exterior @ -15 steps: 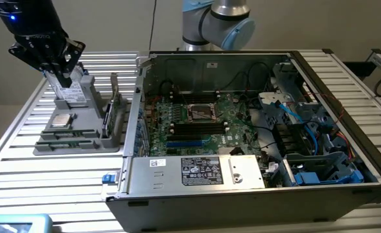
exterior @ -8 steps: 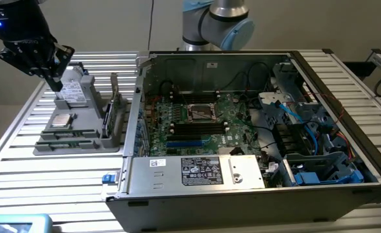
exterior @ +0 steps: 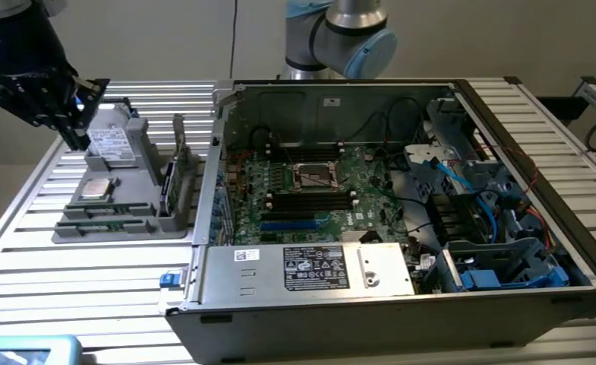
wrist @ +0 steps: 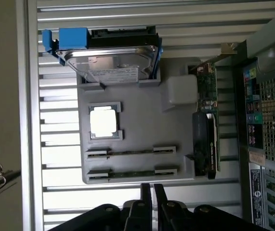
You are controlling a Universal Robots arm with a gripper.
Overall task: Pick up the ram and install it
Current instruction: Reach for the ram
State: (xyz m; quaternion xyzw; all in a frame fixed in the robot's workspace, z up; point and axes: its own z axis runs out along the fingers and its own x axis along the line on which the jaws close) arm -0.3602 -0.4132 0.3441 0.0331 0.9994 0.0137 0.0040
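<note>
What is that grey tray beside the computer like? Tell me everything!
The grey tray looks like moulded plastic and lies flat on the slatted metal table, beside the open computer case. It has shaped holders: a hard drive with a blue bracket rests at one end, a square silver chip sits in a frame, two thin ram sticks stand on edge in slots, and a green card stands along one side.

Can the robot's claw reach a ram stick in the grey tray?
Probably yes. The gripper hangs over the tray, and the ram sticks lie uncovered in their slots, apart from the upright card.
</note>
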